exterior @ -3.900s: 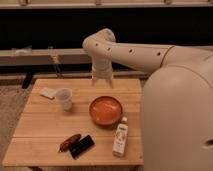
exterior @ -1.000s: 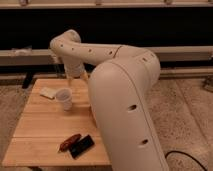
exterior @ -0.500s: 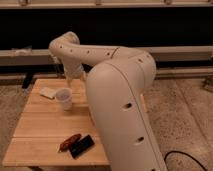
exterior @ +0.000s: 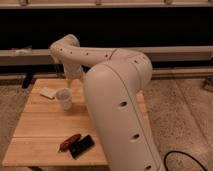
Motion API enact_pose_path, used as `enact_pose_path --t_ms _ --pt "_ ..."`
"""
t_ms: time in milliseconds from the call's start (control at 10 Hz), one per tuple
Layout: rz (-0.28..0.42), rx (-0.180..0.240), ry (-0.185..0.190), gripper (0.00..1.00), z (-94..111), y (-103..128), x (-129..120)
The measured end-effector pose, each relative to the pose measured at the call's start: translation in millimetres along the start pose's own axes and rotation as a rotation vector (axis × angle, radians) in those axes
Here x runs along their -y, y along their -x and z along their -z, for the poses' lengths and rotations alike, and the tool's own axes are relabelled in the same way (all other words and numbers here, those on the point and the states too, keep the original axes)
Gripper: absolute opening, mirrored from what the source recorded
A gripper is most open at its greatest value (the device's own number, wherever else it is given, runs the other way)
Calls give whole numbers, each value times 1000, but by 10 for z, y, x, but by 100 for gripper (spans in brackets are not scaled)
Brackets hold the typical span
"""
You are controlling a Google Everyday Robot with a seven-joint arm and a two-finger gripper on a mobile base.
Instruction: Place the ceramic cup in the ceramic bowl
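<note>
Hanging just behind the cup (exterior: 64,98), near the far-left corner of the worktop (exterior: 40,127), the gripper (exterior: 73,80) points downward; whether it is apart or together I cannot tell. The cup stands upright and looks ungrasped. The bowl is out of sight, probably hidden behind the robot's bulky arm (exterior: 117,100). A descent slightly off-centre could clip the rim and tip the light cup toward the left edge. With the bowl blocked from view, the carry could miss it or strike its rim.
</note>
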Motion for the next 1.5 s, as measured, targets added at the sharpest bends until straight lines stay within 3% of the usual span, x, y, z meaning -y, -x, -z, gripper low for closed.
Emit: enact_pose_path --t_ms 1500 --pt "-4 3 -4 65 -247 3 -105"
